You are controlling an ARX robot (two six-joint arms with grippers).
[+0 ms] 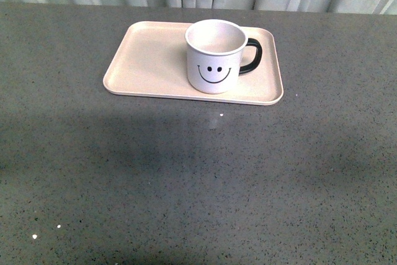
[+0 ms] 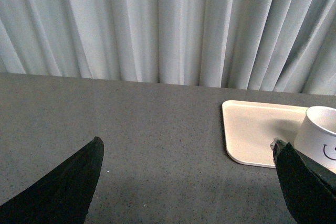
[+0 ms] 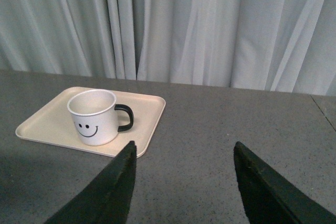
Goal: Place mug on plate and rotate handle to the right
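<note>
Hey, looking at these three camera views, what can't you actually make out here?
- Front view: neither gripper shows; both arms lie outside the frame.
- Left wrist view: the mug is cut by the picture's edge and partly covered by a finger of the left gripper; its handle is unseen.
- All views: the plate under the mug is covered.
</note>
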